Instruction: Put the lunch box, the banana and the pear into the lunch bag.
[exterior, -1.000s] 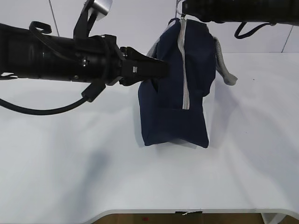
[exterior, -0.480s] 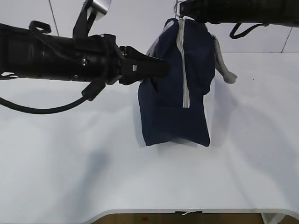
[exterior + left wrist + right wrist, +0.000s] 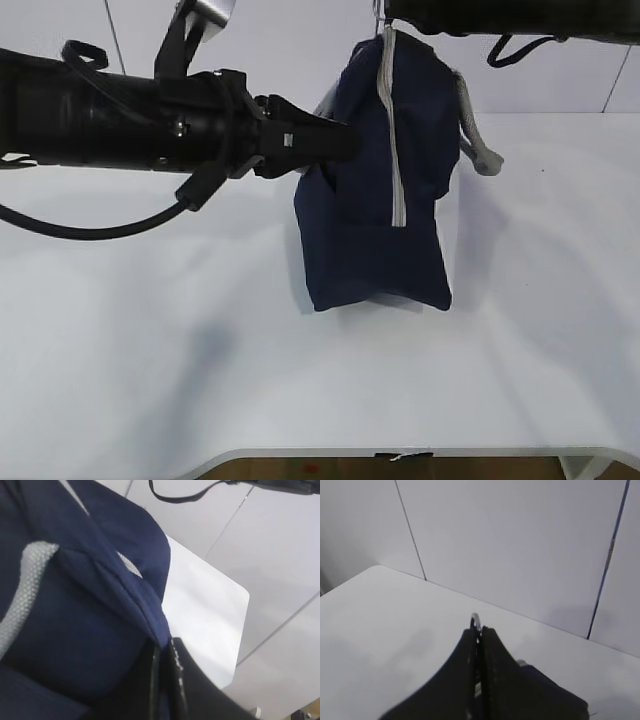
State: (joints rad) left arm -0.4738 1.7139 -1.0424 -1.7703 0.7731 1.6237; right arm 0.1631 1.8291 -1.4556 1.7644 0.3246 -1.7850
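Note:
The navy-blue lunch bag point(image 3: 375, 190) stands on the white table with its grey zipper point(image 3: 394, 140) running down the near face. My left gripper point(image 3: 345, 142) is shut on a fold of the bag's fabric at its upper left edge; in the left wrist view the fabric point(image 3: 75, 625) runs between the jaws of that gripper point(image 3: 162, 647). My right gripper point(image 3: 385, 18) is at the bag's top, shut on the zipper's ring pull point(image 3: 475, 620), which pokes out past the tips of the gripper point(image 3: 478, 630). The lunch box, banana and pear are out of view.
A grey webbing handle point(image 3: 474, 135) hangs off the bag's right side. The white table point(image 3: 200, 350) spreads around the bag, with its front edge point(image 3: 400, 455) near the bottom. A white panelled wall stands behind.
The bag's top has risen slightly and its body has stretched taller as my right gripper moved sideways with the ring pull. My left gripper holds almost still.

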